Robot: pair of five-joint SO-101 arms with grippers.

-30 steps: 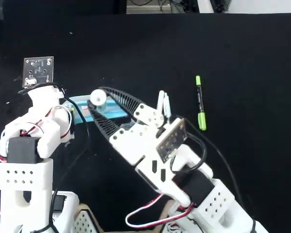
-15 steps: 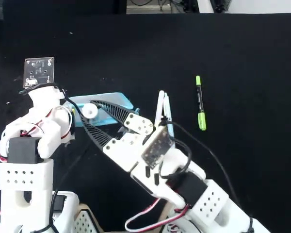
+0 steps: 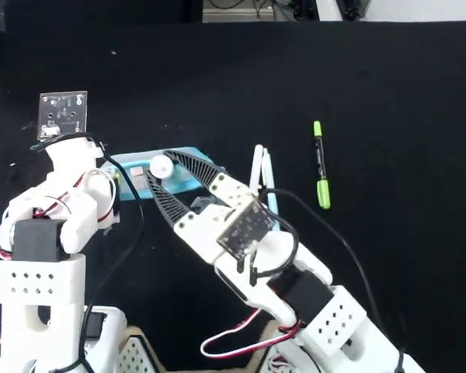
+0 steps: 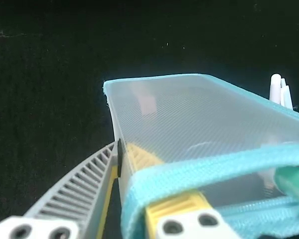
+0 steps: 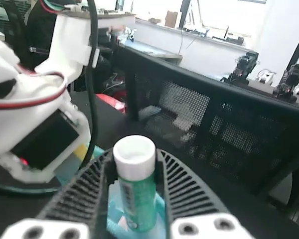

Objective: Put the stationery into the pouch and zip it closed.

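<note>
Over the pouch [image 3: 188, 183] mouth, 9 o'clock of table centre, my right claw [image 3: 160, 165] is clamped narrow on the glue stick [image 5: 134, 194], cap up, ready to drop in. Left claw [image 4: 134, 199] pinches the pouch rim, probably to hold it open. Pens [image 3: 262, 172] and marker [image 3: 321, 165] lie at its 3 o'clock.

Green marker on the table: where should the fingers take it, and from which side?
Grip the green marker at mid-barrel, coming down from above and closing across its narrow width. It lies flat on the black table, a slim straight barrel, with free space along both long sides.
</note>
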